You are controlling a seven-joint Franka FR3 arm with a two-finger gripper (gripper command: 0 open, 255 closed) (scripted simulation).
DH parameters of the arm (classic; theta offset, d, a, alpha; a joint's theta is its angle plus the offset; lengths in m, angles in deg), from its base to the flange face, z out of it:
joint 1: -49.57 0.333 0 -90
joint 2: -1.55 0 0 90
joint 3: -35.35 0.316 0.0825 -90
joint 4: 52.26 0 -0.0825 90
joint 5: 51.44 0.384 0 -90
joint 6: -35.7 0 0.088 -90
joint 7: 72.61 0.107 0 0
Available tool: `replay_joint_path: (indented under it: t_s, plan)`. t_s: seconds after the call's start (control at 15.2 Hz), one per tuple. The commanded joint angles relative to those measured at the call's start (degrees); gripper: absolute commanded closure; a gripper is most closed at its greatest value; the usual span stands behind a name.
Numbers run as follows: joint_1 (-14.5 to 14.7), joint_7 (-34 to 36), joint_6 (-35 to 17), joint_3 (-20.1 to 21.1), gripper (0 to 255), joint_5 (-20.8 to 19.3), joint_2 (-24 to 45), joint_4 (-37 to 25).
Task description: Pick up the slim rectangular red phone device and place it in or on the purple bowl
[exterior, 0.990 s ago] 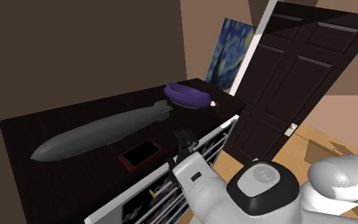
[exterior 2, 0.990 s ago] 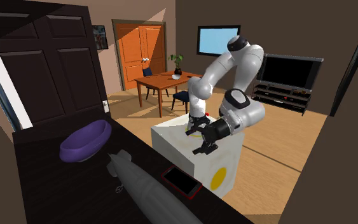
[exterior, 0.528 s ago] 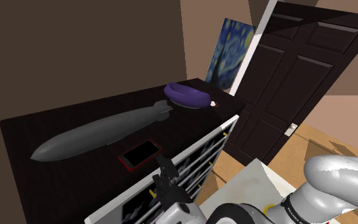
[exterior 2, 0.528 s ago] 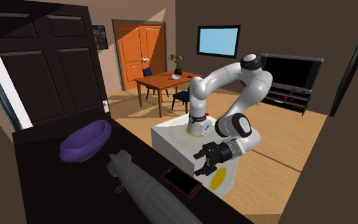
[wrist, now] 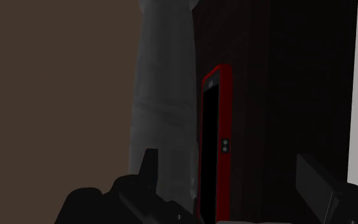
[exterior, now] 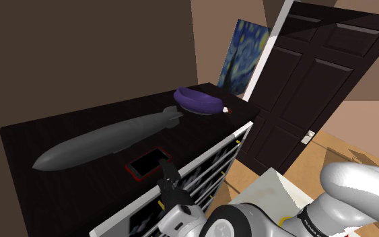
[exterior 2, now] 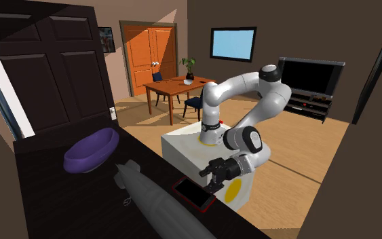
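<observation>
In the shoulder view my fingers (exterior: 167, 174) sit at the front edge of the dark surface (exterior: 46, 131), just beside the phone (exterior: 147, 163). The phone is red-rimmed with a black face and lies flat near that edge. A long grey blimp (exterior: 107, 140) stretches behind it, and the purple bowl (exterior: 198, 101) rests at the far end, near the blimp's tail fins.

In the second exterior view my fingers (exterior 2: 209, 172) hang between the white stand (exterior 2: 182, 144) and the surface's edge, close to the phone (exterior 2: 195, 193) but apart from it. The blimp (exterior 2: 152, 197) lies beside the phone. The bowl (exterior 2: 91, 151) stands well apart from the phone, by the dark door (exterior 2: 53, 61).

In the wrist view my fingers (wrist: 147, 168) are spread wide and grip nothing. The phone (wrist: 212, 146) lies ahead in the gap between them, nearer one finger, touched by neither. The blimp (wrist: 161, 95) runs alongside it.
</observation>
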Motion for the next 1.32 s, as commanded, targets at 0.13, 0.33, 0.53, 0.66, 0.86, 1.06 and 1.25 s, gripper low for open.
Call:
replay_joint_path:
  t_s: [0.13,0.33,0.53,0.66,0.86,1.06,1.25]
  plan:
    - [-0.8,0.3,-0.6,0.0,0,-0.3,-0.5,-0.5]
    - [-0.8,0.3,-0.6,0.0,0,-0.3,-0.5,-0.5]
    - [-0.8,0.3,-0.6,0.0,255,-0.3,-0.5,-0.5]
    - [-0.8,0.4,-0.8,-0.1,255,-0.4,-0.6,-0.3]
    - [-0.9,0.4,-0.6,0.2,255,-0.2,-0.6,-0.5]
    - [-0.8,0.3,-0.6,0.0,255,-0.2,-0.6,-0.4]
    - [0.2,-1.3,-0.9,-2.0,255,-0.6,0.5,0.4]
